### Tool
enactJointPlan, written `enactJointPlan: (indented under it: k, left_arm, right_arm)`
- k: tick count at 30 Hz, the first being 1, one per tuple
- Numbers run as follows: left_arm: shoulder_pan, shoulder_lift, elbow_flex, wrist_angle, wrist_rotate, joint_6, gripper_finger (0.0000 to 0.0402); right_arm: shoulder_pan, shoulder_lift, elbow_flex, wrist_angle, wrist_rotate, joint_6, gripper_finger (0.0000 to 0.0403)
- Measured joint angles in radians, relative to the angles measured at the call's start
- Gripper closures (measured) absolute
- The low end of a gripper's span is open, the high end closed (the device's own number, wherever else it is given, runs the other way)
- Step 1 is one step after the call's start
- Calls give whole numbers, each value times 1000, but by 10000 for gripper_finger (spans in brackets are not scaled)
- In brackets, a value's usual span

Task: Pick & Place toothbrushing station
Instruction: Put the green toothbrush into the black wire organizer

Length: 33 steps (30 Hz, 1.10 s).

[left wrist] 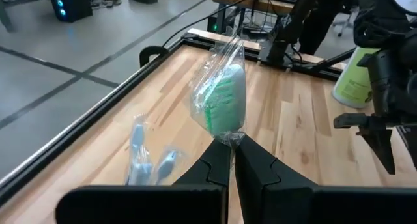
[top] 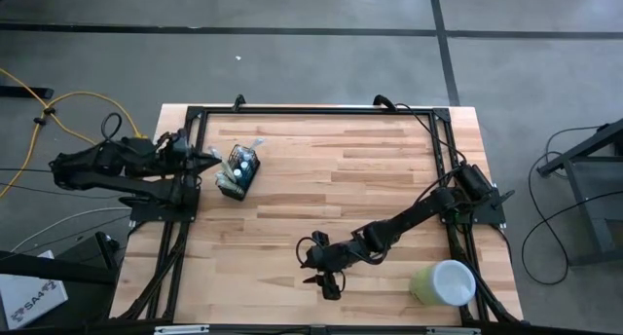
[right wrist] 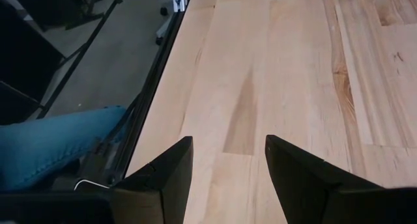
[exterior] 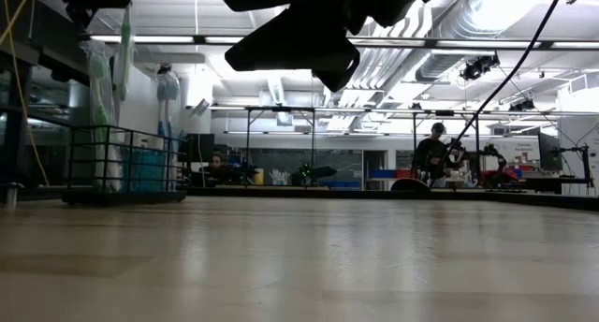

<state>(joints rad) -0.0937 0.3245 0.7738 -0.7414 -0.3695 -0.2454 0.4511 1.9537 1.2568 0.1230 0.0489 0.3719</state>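
Left gripper (left wrist: 233,160) is clamped on a green wrapped toothbrush (left wrist: 221,100); right gripper (right wrist: 228,160) is held apart.
Only the low view shows the toothbrushing station (exterior: 124,163) upright on the tabletop (exterior: 299,256).

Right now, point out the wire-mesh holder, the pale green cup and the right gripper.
wire-mesh holder (top: 240,172): high view, on its dark mesh wall.
pale green cup (top: 425,282): high view, on its green side wall.
right gripper (right wrist: 228,160): right wrist view, midway between its open fingertips.
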Motion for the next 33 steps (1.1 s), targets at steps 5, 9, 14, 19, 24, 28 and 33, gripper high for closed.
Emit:
enactJointPlan:
  k: [5,9,14,19,24,28,33]
  left_arm:
    - [0,-38,-34,-10,-53,-92,401]
    - [0,-77,-56,-6,-79,-123,401]
    - [0,-116,-122,-8,-97,-128,401]
    - [0,-143,-201,28,-124,-125,401]
    - [0,-161,-255,57,-123,-140,401]
    - [0,-161,-284,56,-119,-170,401]
    - [0,-161,-303,53,-117,-183,401]
  right_arm:
    - [8,0,0,-2,-1,1,219]
    - [14,0,0,-2,-2,1,219]
    - [16,0,0,-2,-1,1,219]
    - [16,0,0,-1,-1,1,219]
    - [16,0,0,-2,-1,1,219]
    - [16,0,0,-2,0,1,219]
    - [16,0,0,-3,-3,1,219]
